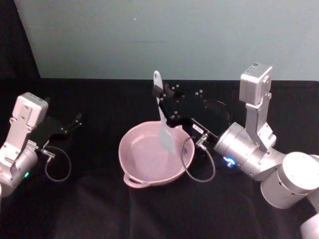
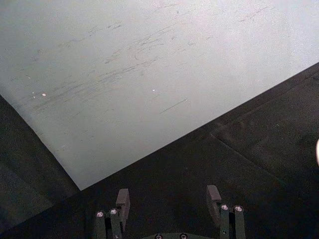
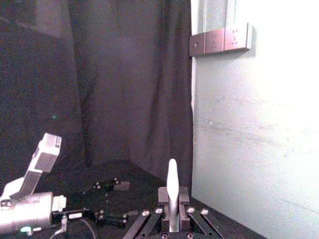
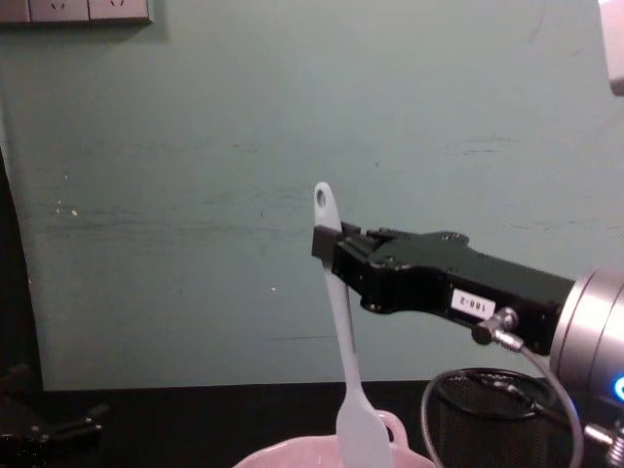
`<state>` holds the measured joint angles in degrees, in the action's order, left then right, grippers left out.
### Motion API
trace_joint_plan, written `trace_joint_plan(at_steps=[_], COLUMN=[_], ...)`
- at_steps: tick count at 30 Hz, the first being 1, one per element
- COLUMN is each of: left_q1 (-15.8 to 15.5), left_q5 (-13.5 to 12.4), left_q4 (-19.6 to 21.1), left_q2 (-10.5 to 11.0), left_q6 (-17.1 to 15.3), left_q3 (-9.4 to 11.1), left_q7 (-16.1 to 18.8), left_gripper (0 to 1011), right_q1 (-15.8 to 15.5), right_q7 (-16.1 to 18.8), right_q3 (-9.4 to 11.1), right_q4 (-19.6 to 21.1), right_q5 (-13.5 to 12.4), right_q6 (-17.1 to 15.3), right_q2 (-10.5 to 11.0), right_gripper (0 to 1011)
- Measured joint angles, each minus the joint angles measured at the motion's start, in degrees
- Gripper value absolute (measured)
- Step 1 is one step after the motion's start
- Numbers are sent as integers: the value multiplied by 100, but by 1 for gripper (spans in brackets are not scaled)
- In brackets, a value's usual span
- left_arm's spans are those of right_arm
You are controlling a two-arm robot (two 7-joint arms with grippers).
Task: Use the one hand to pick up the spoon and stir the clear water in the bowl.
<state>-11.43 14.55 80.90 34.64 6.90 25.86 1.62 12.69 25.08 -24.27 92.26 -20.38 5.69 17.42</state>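
My right gripper (image 1: 160, 94) is shut on the handle of the white spoon (image 1: 164, 122), holding it nearly upright over the pink bowl (image 1: 134, 172). The spoon's flat blade hangs down inside the bowl, and the hole at the handle's end points up. From the chest view the right gripper (image 4: 327, 246) clamps the spoon (image 4: 343, 341) just below its hole, and the blade reaches down to the bowl (image 4: 283, 456) rim. The spoon (image 3: 172, 186) stands between the fingers in the right wrist view. My left gripper (image 1: 77, 119) rests open at the table's left; its fingers (image 2: 122, 199) are spread apart.
A black wire-mesh cup (image 4: 487, 414) stands behind the right arm, right of the bowl. Black cloth (image 1: 99, 209) covers the table, and a pale green wall (image 1: 174, 35) rises at its far edge. Grey cables loop near both wrists.
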Motion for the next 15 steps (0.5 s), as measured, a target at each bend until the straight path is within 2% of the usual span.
trace_joint_plan(at_steps=[5,15], left_q1=[0,0], left_q5=[0,0], left_q4=[0,0], left_q2=[0,0], left_q6=[0,0], left_q3=[0,0], left_q7=[0,0], left_gripper=[1011,1011], right_q1=[58,146], right_q7=[-26,-115], right_q3=[44,103], right_q4=[121,358], right_q5=[-88,-95], right_q6=[-114,-207], right_q2=[25,92], right_gripper=[112,112])
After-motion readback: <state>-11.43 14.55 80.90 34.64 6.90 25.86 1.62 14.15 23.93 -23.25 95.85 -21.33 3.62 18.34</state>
